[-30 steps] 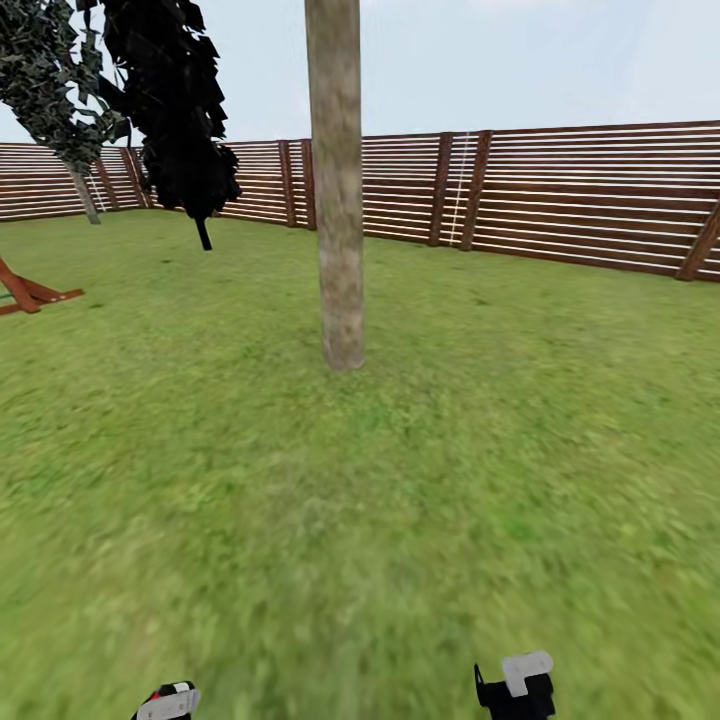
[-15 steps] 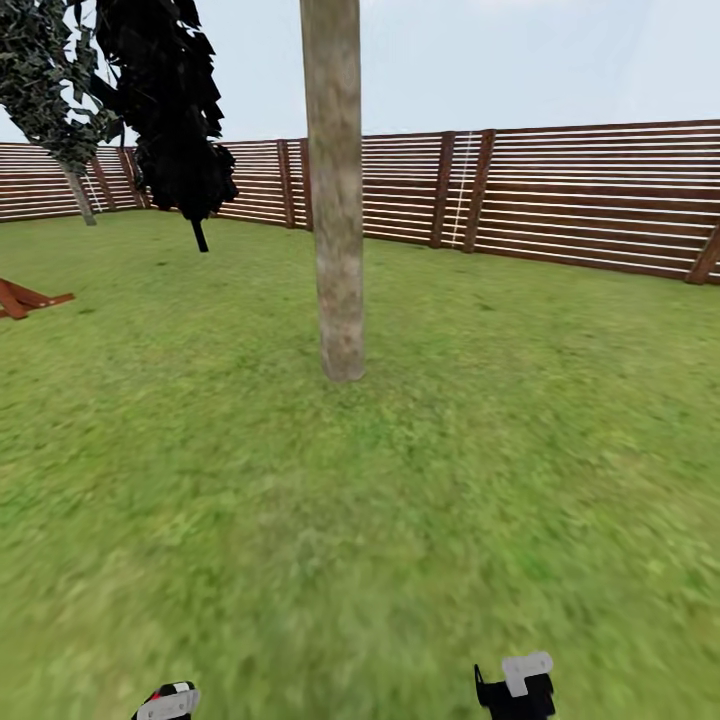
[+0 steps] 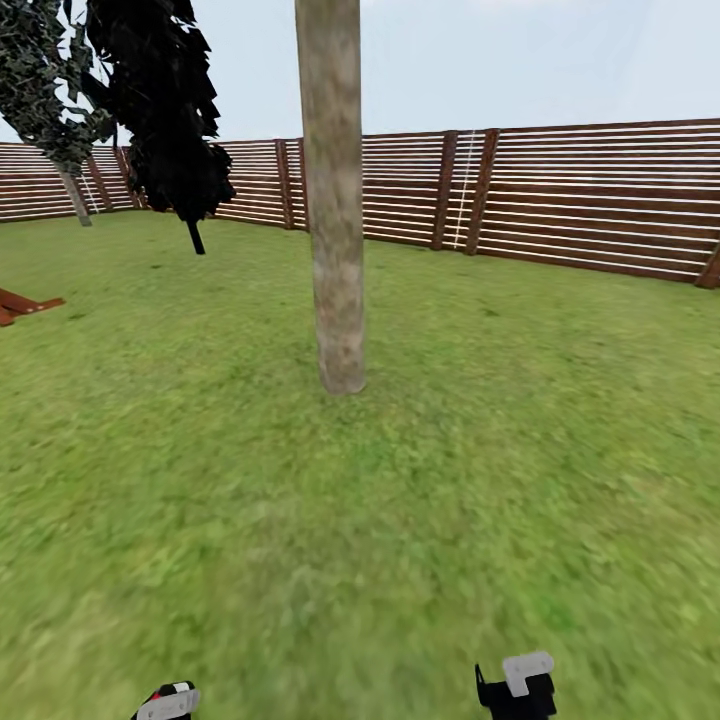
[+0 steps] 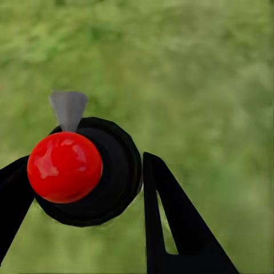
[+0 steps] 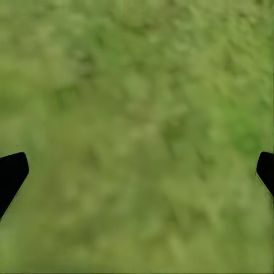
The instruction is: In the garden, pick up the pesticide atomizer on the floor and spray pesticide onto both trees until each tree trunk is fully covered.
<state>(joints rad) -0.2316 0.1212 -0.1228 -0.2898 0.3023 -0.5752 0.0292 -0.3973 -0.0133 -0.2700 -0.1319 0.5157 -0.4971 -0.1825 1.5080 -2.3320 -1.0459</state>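
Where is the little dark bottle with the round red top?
The dark bottle with the red top sits clamped in the left gripper, above green grass.

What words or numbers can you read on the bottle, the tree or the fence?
None: no writing can be read anywhere.
The bottle in the left claw: plain black with a red top, no label.
The trunk: bare bark.
The fence: plain slats.

no readable text, no labels, no numbers, no signs anywhere
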